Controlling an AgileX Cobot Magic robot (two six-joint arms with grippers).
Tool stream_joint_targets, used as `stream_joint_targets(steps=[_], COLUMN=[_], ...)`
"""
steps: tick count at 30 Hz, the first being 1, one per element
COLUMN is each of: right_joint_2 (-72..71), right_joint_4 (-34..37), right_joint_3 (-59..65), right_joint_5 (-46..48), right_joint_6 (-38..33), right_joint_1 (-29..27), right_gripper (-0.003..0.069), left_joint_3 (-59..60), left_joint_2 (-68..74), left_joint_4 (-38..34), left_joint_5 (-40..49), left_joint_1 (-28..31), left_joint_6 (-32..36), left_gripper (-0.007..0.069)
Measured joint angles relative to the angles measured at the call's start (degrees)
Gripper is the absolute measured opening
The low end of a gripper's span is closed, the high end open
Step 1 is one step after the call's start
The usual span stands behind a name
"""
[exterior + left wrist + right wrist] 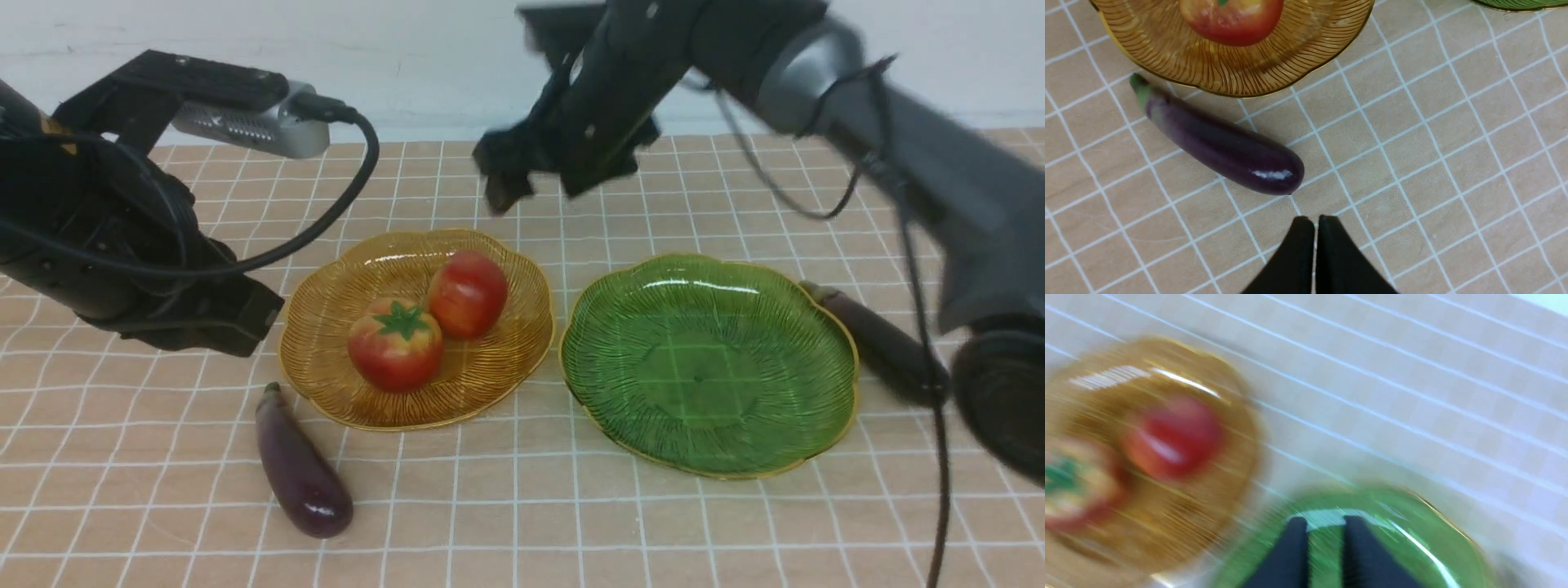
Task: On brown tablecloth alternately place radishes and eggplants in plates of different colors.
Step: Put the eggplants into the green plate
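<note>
Two radishes lie in the amber-yellow plate [490,367]: one shows its green top [396,343], the other [467,292] lies on its side behind it. The green plate [706,363] holds nothing. One eggplant [300,464] lies on the brown tablecloth [522,506] in front of the amber plate's left edge; the other eggplant [878,343] lies right of the green plate, partly behind a cable. My left gripper [1314,218] is shut and empty, hovering just short of the near eggplant [1224,149]. My right gripper [1325,520] is blurred, high over the green plate's [1404,539] edge, jaws slightly apart and empty.
The left arm's body [122,245] hangs over the cloth left of the amber plate. The right arm [898,139] reaches across the back right, its cable drooping over the right eggplant. A white wall [408,49] bounds the cloth's far edge.
</note>
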Motion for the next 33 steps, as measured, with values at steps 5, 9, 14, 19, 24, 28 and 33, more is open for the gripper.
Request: stream_joint_targets(steps=[5,9,14,19,24,28,33], right_joint_2=[-7.73,-8.02,-5.60,0.48,6.60,7.28,2.60], right_joint_4=[-1.65,1.12,0.40,-4.30,-4.16,-6.98,-13.67], right_joint_3=[19.24,32.01,33.75,33.75,33.75,33.69,29.75], right_joint_5=[0.00,0.00,-0.59,-1.15,-1.56,-1.84,-1.82], right_joint_6=[0.05,-2.16,-4.07,-4.13,-4.69,-1.02,8.52], right_joint_1=[-9.31,-18.94,-22.18,-22.47,-22.47,-22.52,-22.63], right_gripper=[0.0005,0.0085,0.0315,0.0531,0.0555,0.0355,0.0367], left_joint_3=[0.00,0.00,0.00,0.00,0.00,0.00,0.00], left_joint_2=[0.00,0.00,0.00,0.00,0.00,0.00,0.00], left_joint_4=[-0.46,-0.64,-1.24,-1.24,-1.28,-1.30,-1.30], left_joint_5=[0.16,0.16,0.18,0.35,0.37,0.42,0.42], left_joint_1=[0.00,0.00,0.00,0.00,0.00,0.00,0.00], left_joint_6=[0.06,0.89,0.95,0.95,0.95,0.95,0.95], left_gripper=[-0.0003,-0.0003,-0.0003,-0.0003,-0.0003,-0.0003,-0.0003])
